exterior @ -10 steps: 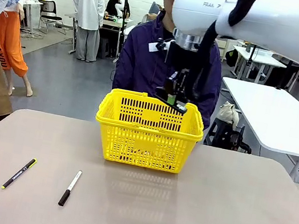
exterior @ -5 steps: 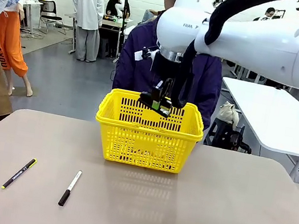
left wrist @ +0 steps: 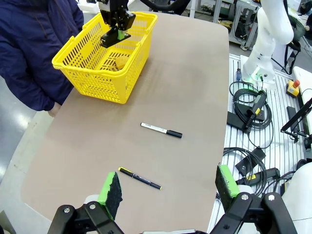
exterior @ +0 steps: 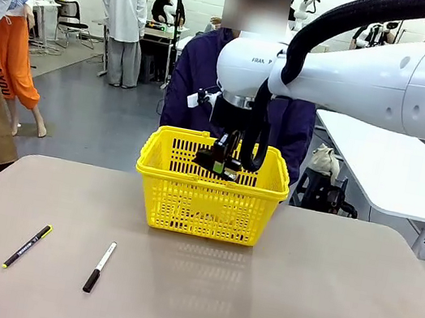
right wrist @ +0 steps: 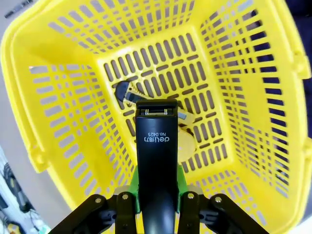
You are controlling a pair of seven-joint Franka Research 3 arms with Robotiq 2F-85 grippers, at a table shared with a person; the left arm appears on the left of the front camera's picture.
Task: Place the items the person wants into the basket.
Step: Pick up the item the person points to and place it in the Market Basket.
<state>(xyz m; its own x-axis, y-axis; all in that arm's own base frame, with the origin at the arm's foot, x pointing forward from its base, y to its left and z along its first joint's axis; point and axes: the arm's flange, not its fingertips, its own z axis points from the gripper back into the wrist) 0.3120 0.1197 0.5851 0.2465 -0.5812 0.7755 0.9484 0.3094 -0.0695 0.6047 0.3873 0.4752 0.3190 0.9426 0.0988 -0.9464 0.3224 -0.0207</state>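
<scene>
I have the right claw (exterior: 218, 162) clamped on the black stapler (right wrist: 156, 161), held lengthwise between the green pads, roughly level over the yellow basket (exterior: 163, 168) at frame centre. Stapler is glossy black with white print. Knife (right wrist: 127, 93) and tape measure (right wrist: 186, 145) lie on the basket floor. Left claw (left wrist: 168, 187) gapes wide over the counter (left wrist: 190, 92), bottom of its wrist view.

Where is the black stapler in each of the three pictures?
Front view: the black stapler is held in the right gripper, just above the yellow basket.
Left wrist view: the stapler is at top left, over the basket.
Right wrist view: the stapler is at centre bottom, between the green pads, over the basket floor.
Shared landmark: the yellow basket.
</scene>
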